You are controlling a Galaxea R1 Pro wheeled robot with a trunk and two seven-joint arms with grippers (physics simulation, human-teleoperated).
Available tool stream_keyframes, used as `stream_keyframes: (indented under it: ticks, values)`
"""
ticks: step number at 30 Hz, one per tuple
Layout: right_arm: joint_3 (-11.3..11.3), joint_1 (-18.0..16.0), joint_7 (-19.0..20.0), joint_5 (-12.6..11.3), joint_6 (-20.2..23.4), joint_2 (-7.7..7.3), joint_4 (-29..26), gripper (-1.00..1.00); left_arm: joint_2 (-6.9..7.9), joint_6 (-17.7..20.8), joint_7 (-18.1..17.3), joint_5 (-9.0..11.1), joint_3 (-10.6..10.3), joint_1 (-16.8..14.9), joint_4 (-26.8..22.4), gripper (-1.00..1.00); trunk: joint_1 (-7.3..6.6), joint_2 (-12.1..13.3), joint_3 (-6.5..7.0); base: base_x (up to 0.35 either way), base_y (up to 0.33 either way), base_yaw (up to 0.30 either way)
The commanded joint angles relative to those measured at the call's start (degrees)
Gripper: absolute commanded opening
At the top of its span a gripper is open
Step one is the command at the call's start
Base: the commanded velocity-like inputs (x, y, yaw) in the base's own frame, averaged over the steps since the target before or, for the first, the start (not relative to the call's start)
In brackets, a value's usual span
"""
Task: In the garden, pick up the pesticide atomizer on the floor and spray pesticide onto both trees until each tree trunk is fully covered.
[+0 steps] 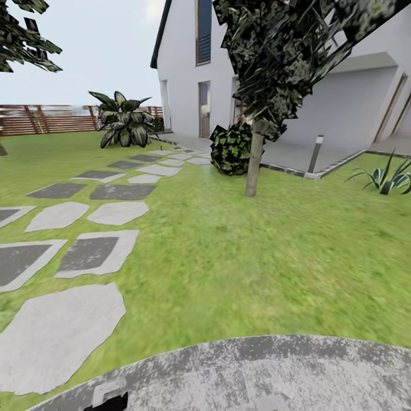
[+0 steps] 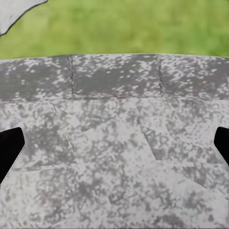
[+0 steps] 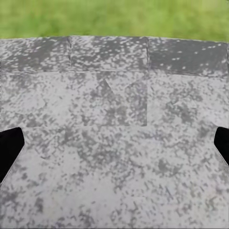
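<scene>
A slender, pale mottled tree trunk [image 1: 254, 158] under jagged dark green foliage stood far ahead on the green lawn [image 1: 257, 257], just left of a white house [image 1: 182, 63] and right of grey stepping stones [image 1: 91, 251]. Both wrist views looked onto the speckled grey paving [image 2: 114, 157], black fingertips [image 2: 9, 148] at each edge spread wide with nothing between them.

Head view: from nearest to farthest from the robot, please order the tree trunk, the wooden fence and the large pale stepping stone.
1. Large pale stepping stone, lower left.
2. Tree trunk, right of centre, before the house.
3. Wooden fence, far left, behind the lawn.
</scene>
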Motion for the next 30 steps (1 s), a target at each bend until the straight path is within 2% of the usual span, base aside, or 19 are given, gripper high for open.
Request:
stream_keyframes:
  ticks: [1, 7, 30]
  values:
    - [0.0, 0.0, 0.0, 0.3, -0.1, 0.00, 0.0, 1.00, -0.02, -0.2, 0.0, -0.2, 0.2, -0.1, 0.1, 1.00, 0.02, 0.0, -0.12, 0.335, 0.003, 0.182]
    - [0.0, 0.0, 0.0, 0.3, -0.1, 0.00, -0.1, 1.00, -0.02, -0.2, 0.0, -0.2, 0.2, -0.1, 0.1, 1.00, 0.02, 0.0, -0.31, 0.336, 0.001, 0.095]
    - [0.1, 0.0, 0.0, 0.4, -0.1, 0.00, 0.0, 1.00, -0.02, -0.2, 0.0, 0.1, 0.2, -0.1, 0.1, 1.00, 0.02, 0.0, -0.33, 0.336, 0.004, 0.002]
